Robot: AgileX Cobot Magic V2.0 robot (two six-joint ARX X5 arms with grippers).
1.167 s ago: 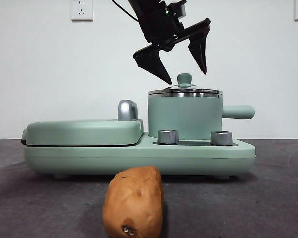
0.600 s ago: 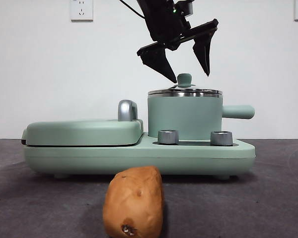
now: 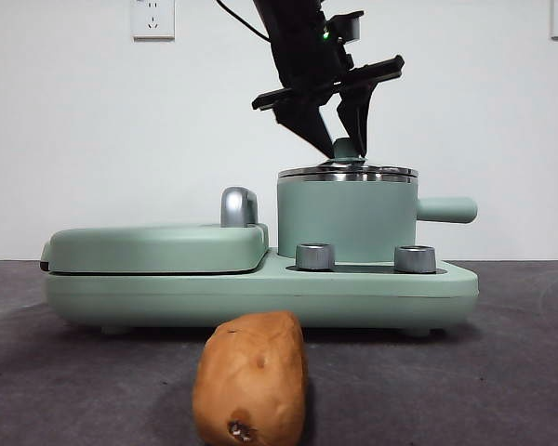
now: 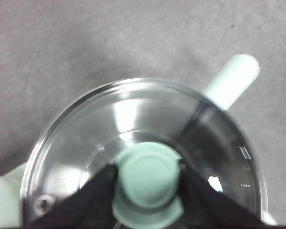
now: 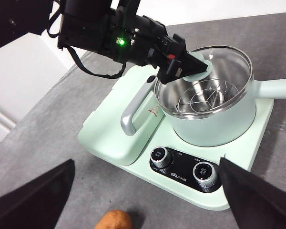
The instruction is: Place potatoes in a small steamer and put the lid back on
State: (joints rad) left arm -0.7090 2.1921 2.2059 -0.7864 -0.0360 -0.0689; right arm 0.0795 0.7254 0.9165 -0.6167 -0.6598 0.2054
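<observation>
Potato, orange-brown and oblong with a dark spot at its near end, lies on the grey table in front of the mint-green cooker base, well apart from the small steamer that stands on the base's right side behind two steel dials. The glass lid sits on the steamer's steel rim, and the left gripper reaches down from above with its two black jaws closed against either side of the lid's green knob. The right gripper hangs high over the table's front with its jaws spread wide and holding nothing.
</observation>
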